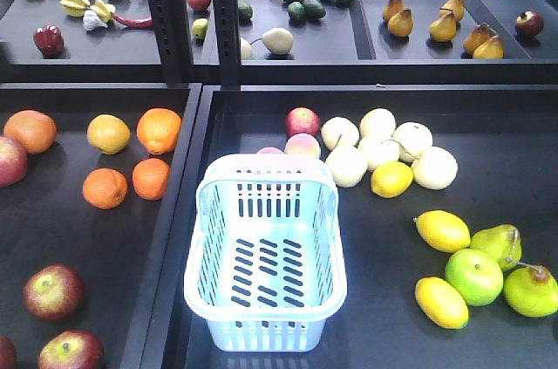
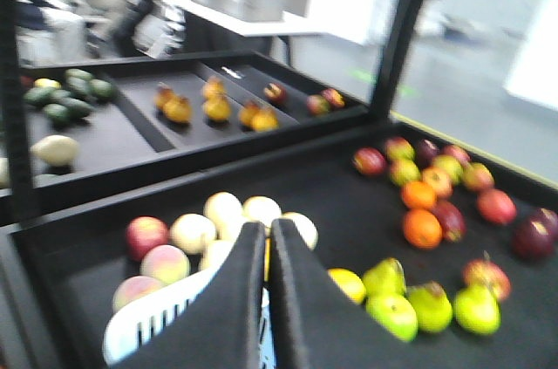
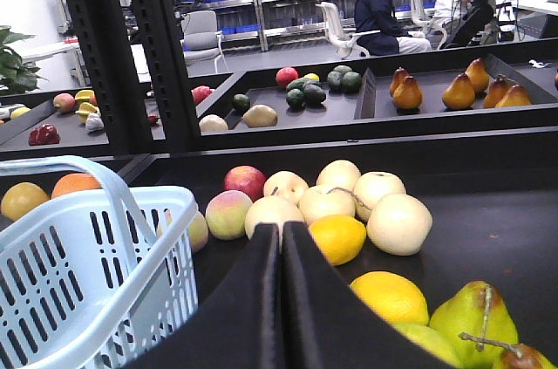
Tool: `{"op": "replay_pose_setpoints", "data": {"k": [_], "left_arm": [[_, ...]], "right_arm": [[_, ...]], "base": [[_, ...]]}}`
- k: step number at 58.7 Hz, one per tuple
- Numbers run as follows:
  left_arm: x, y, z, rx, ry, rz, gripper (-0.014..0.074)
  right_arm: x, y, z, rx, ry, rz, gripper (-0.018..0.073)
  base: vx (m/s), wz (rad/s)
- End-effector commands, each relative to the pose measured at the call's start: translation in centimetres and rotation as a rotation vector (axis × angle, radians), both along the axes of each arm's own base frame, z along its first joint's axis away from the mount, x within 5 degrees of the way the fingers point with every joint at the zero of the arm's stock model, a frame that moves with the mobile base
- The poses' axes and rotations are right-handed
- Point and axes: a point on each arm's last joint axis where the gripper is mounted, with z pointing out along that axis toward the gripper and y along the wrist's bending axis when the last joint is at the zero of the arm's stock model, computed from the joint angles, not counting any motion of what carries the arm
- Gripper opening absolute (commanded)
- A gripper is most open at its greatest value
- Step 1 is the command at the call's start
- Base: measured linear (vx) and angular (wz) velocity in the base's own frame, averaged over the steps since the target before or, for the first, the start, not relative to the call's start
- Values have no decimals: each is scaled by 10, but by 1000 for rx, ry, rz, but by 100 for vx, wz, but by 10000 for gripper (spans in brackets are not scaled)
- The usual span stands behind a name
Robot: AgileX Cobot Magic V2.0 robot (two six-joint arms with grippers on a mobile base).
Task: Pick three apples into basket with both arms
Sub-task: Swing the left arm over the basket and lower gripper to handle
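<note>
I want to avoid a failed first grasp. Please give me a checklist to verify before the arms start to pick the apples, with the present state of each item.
1. The basket is empty and upright: ok, nothing lies in it.
2. The apples are found: ok, two dark red ones lie in the left tray, and two more are cut by the picture's edge.
3. The left gripper is open: not ok, its jaws are shut.
4. The right gripper is open: not ok, shut too.
5. Both grippers are free: ok, neither holds anything.
6. The left wrist view is sharp: not ok, it is blurred.
</note>
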Motion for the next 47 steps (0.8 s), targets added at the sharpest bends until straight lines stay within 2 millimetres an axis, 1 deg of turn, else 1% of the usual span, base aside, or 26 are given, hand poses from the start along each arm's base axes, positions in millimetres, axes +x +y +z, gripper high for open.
{"op": "replay_pose_setpoints", "data": {"k": [1, 6, 12, 18, 25, 30, 34, 39, 43, 47], "left_arm": [[16, -6, 16, -58, -54, -47, 8], [30, -9, 16, -107, -32, -69, 45], [48, -12, 13, -86, -15, -93, 122], [64, -15, 12, -68, 5, -119, 235], [85, -21, 14, -59, 33, -169, 387], [97, -26, 19, -49, 48, -230, 462], [106, -30, 22, -41, 53, -276, 491], [120, -39, 26, -9, 43, -321, 492], [130, -51, 26, 56, 25, -360, 486], [138, -69, 23, 134, 21, -413, 482]], "right_arm": [[0, 0, 3, -1, -72, 4, -8], [0, 0, 3, -1, -72, 4, -8], [0, 0, 3, -1, -72, 4, -8], [-1, 0, 3, 0, -73, 4, -8], [-1, 0, 3, 0, -73, 4, -8], [-1, 0, 3, 0, -73, 4, -8], [0, 0, 3, -1, -72, 4, -8], [0, 0, 3, -1, -72, 4, -8], [0, 0, 3, -1, -72, 4, -8], [0, 0, 3, -1, -72, 4, -8]], "base": [[0, 0], [0, 0], [0, 0], [0, 0], [0, 0], [0, 0], [0, 0], [0, 0], [0, 0], [0, 0]]}}
